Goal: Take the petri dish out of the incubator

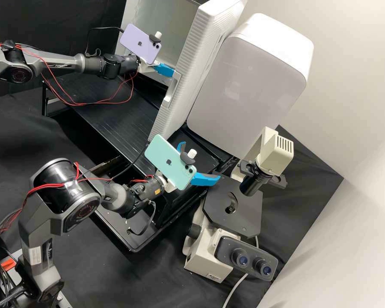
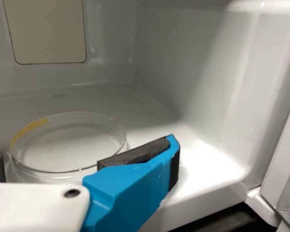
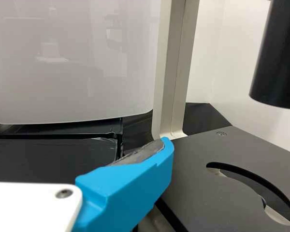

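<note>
A clear, round petri dish [image 2: 67, 145] lies on the white floor of the incubator [image 2: 198, 159]. The incubator's front stands open at the back of the bench [image 1: 158, 21]. My left gripper [image 1: 162, 68] is at that opening and is open. Its blue finger [image 2: 135, 188] sits close beside the dish's rim; whether it touches the rim is unclear. My right gripper [image 1: 196, 164] hovers open and holds nothing, off the near corner of the white housing. One of its fingers [image 3: 130, 183] hangs over the edge of the microscope stage [image 3: 222, 164].
A white ribbed panel with a handle [image 1: 171, 87] stands right beside the left gripper. A large white box [image 1: 252, 77] rises behind the right gripper. The microscope [image 1: 231, 239] stands at the front right. A black platform [image 1: 115, 115] runs under both arms.
</note>
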Motion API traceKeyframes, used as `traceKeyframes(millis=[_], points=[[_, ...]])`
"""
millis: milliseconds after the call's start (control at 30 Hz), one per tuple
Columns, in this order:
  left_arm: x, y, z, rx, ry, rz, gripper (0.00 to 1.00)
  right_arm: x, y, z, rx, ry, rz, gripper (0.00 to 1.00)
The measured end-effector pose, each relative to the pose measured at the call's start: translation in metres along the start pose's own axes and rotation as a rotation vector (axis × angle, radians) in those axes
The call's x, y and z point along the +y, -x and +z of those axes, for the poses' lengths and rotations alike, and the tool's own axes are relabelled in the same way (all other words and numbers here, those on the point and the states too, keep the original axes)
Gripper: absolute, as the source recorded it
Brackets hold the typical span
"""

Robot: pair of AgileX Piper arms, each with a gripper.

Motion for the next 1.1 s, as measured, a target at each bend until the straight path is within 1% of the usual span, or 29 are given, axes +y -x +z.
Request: traceKeyframes(millis=[467, 767, 1100], points=[[-0.0007, -0.0013, -0.0011, 0.005, -0.001, 0.002, 0.0, 0.0, 0.0, 0.0, 0.0, 0.0, 0.0, 1.0], [0.0019, -0.0028, -0.0041, 0.01, 0.002, 0.009, 0.0, 0.0, 0.0, 0.0, 0.0, 0.0, 0.0, 1.0], [0.0019, -0.0033, -0.0054, 0.013, 0.003, 0.009, 0.0, 0.0, 0.0, 0.0, 0.0, 0.0, 0.0, 1.0]])
